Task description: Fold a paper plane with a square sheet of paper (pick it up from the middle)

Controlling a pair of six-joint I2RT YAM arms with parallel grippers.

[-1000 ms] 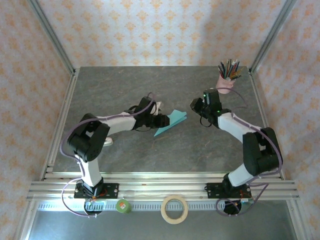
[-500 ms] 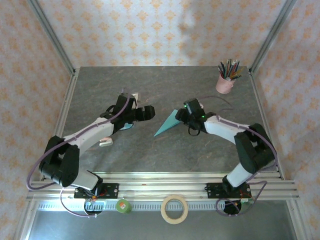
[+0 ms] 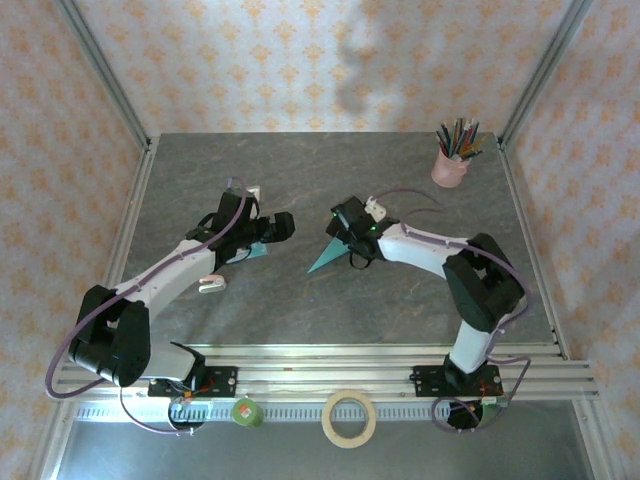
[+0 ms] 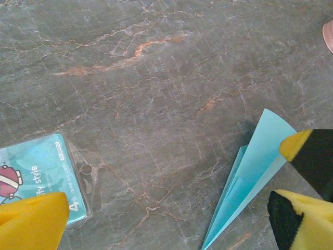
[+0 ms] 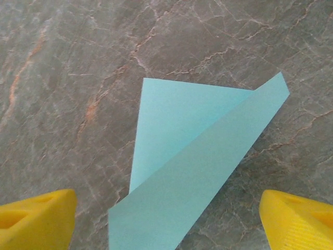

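The square sheet of paper [image 3: 323, 260] lies mid-table, folded into a slim turquoise pointed dart with its nose toward the near left. In the right wrist view the paper [image 5: 197, 156] lies flat, one flap lapped over the other. My right gripper [image 3: 347, 238] hovers over its wide end, and the right gripper [image 5: 166, 224] is open, yellow fingers either side of the paper, gripping nothing. My left gripper [image 3: 284, 225] stands open just left of the paper. In the left wrist view the left gripper [image 4: 166, 229] frames bare table, with the paper [image 4: 255, 172] to its right.
A small pale blue printed card [image 4: 36, 172] lies under the left arm [image 3: 257, 251]. A small white object [image 3: 211, 285] sits near left. A pink cup of pencils [image 3: 450, 165] stands back right. A tape roll [image 3: 349, 418] and green ball [image 3: 246, 411] rest on the front rail.
My left gripper let go of the paper, opened and drew back left. My right gripper opened and moved left over the paper's wide end.
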